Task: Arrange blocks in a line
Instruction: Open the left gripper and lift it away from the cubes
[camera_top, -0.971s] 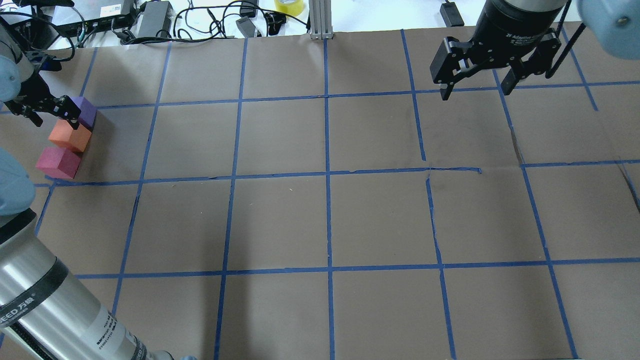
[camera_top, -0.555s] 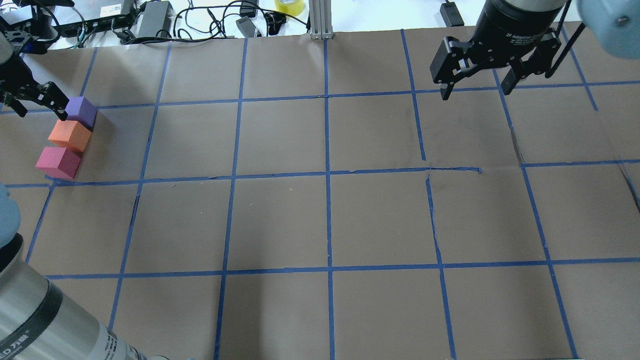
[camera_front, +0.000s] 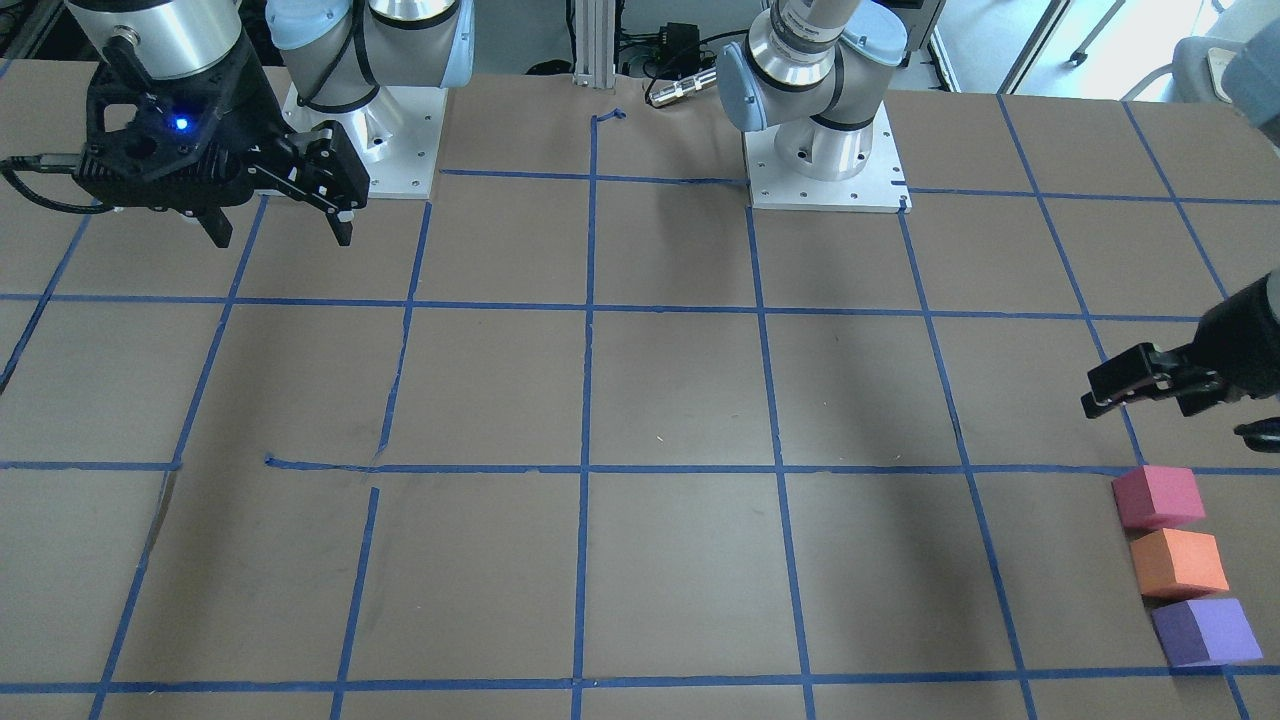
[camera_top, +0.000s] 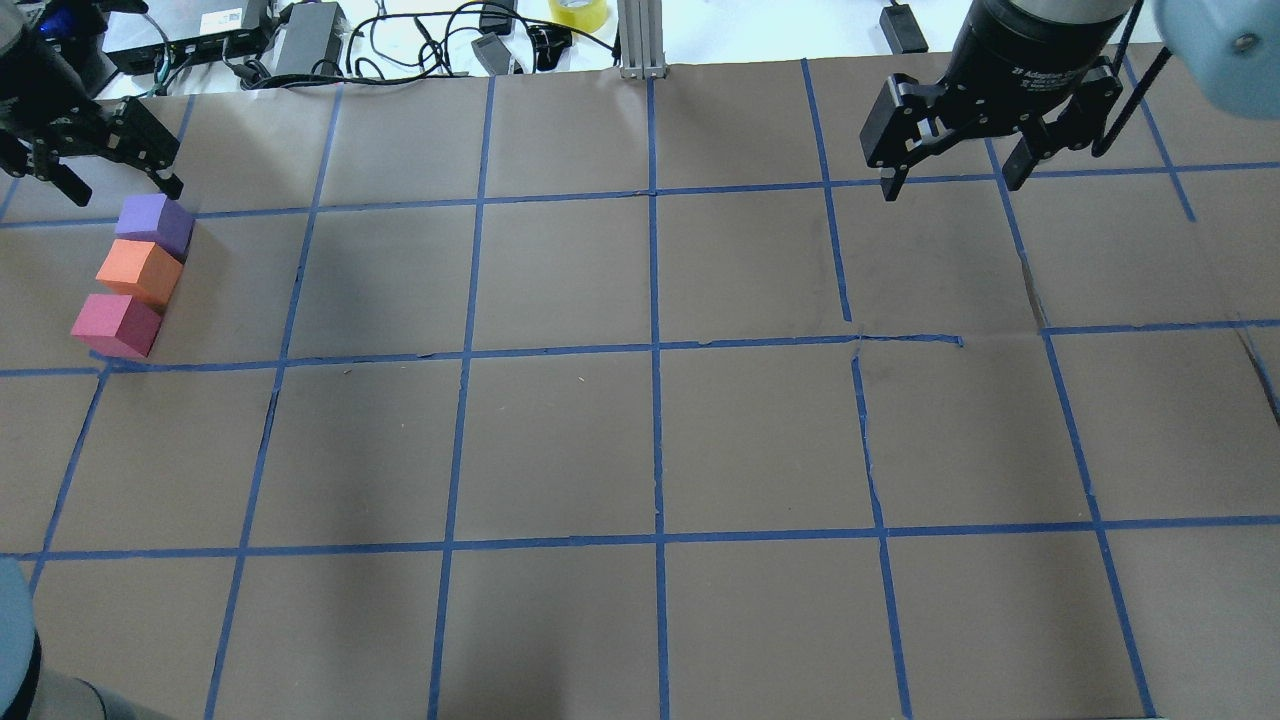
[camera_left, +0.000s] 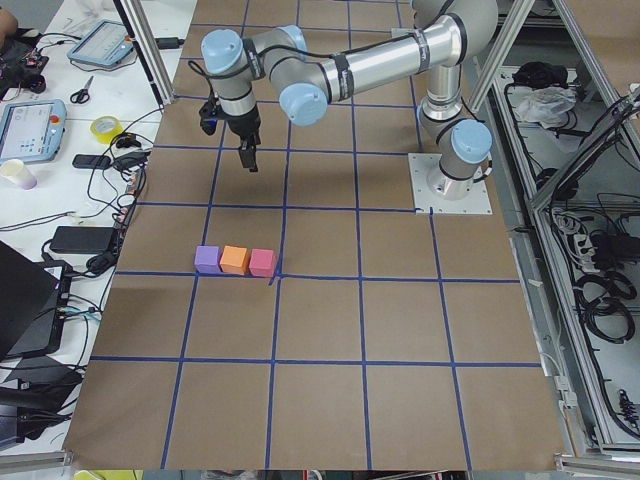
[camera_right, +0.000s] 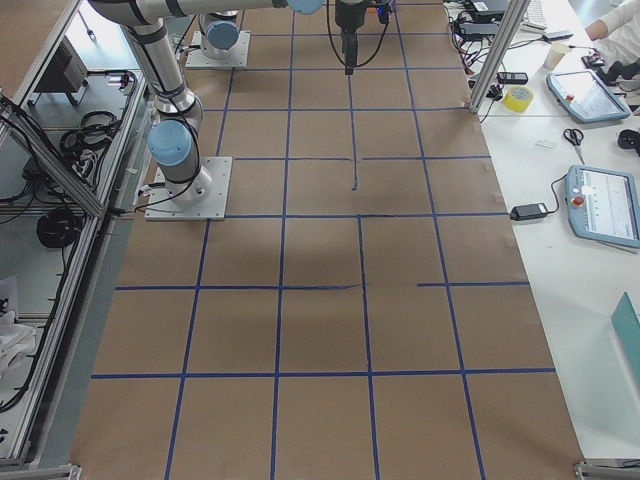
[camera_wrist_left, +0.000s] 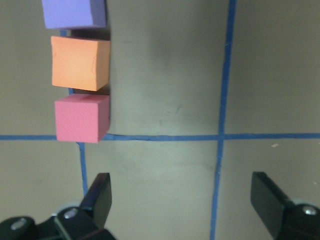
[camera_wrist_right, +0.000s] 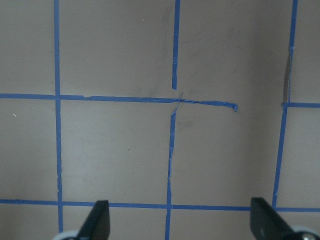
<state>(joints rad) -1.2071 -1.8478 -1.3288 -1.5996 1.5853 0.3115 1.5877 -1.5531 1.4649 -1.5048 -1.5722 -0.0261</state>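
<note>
The three blocks lay in one short row near the far-left part of the table (camera_top: 560, 440), which was covered with brown paper and divided into squares by blue tape lines (camera_top: 655, 345). The purple block (camera_top: 153, 224) was at the far end of the row, the orange block (camera_top: 139, 272) in the middle, and the pinkish-red block (camera_top: 115, 325) at the end nearest to the robot. They stood just beside each other. In the left wrist view only thin dark slits showed between them, and the lower edge of the pinkish-red block reached a blue tape line.

The left gripper (camera_top: 122, 185) hung in the air, apart from the blocks. Its two fingers were spread wide and there was nothing between them. In the left side view it was clearly raised above the table.

The right gripper (camera_top: 950, 188) hung over the far-right part of the table, well apart from the blocks. Its fingers were also spread and held nothing. On its black body there was white lettering which began with "2F Adaptive"; the remaining words were too small to read. In the front view a small blue light (camera_front: 181, 124) shone on its housing.

Beyond the far edge of the paper lay black cables (camera_top: 400, 45), a yellow tape roll (camera_top: 578, 12) and a black box with a white label (camera_top: 225, 18), whose print could not be read.
</note>
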